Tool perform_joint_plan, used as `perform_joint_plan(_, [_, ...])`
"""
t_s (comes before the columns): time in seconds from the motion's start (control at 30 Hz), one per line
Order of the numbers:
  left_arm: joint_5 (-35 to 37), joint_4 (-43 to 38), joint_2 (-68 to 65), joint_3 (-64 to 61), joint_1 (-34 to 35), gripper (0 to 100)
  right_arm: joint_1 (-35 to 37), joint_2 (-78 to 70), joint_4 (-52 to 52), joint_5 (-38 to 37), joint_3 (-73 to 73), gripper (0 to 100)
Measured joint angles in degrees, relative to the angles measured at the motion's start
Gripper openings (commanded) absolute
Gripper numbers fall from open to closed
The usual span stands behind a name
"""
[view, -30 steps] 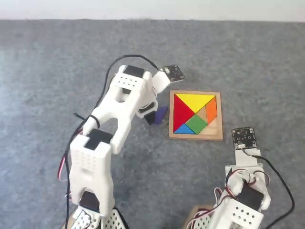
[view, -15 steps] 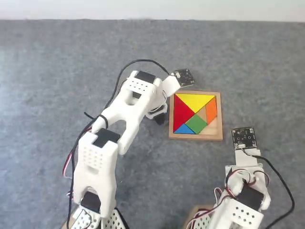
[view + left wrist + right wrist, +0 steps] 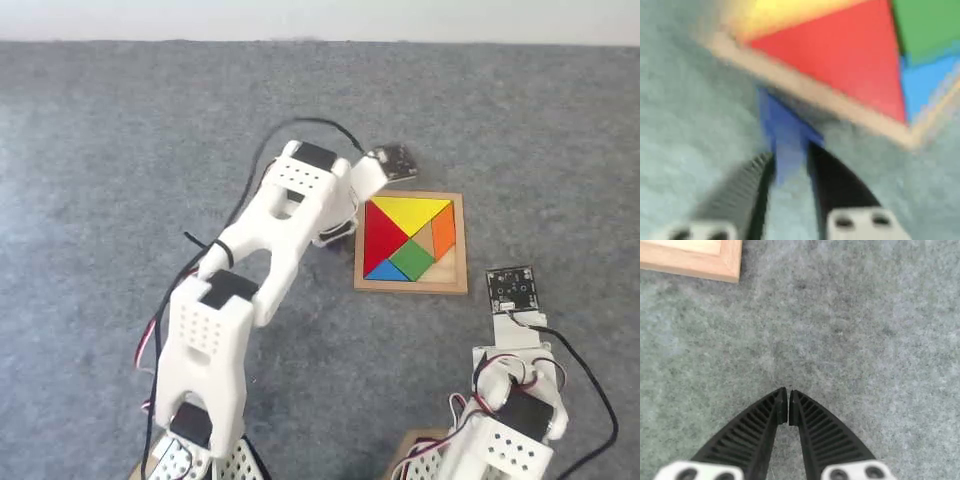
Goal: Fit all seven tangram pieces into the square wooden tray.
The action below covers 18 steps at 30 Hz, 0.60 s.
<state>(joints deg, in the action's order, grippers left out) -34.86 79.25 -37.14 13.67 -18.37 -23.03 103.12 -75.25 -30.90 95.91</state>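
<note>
The high camera is fixed above and looks down, from some way off, over the grey mat (image 3: 120, 130) and the whole tray (image 3: 410, 288). The left wrist camera sits very close, looking along its gripper (image 3: 787, 165) and the blue piece (image 3: 785, 132) between its fingers to the tray's rim (image 3: 805, 95). The right wrist camera faces down past its gripper (image 3: 788, 407) at the mat (image 3: 855, 325), catching a tray corner (image 3: 700, 262). All three views share the tray.

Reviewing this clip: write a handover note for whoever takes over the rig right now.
Left gripper: closing on the dark blue piece, just outside the tray, by its rim.
Right gripper: shut, empty, over the carpet near a tray corner.
Done: yellow, red, light blue, green, orange and tan lie in the tray.
Left: seat the dark blue piece; one wood-coloured patch looks unfilled.
</note>
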Motion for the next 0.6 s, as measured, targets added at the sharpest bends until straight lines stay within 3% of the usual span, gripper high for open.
perform_joint_plan(0.2, [5.10, 3.52, 1.49, 1.41, 0.00, 8, 0.00, 0.00, 0.00, 0.00, 0.00, 3.0])
perform_joint_plan(0.33, [5.27, 5.01, 3.96, 1.58, -1.23, 20, 0.00, 0.00, 0.00, 0.00, 0.00, 3.0])
perform_joint_plan(0.4, [5.54, 3.78, 4.04, 1.93, -1.14, 24, 0.00, 0.00, 0.00, 0.00, 0.00, 3.0])
perform_joint_plan(0.6, [5.80, -1.93, 0.62, 2.46, 1.14, 22, 0.00, 0.00, 0.00, 0.00, 0.00, 3.0])
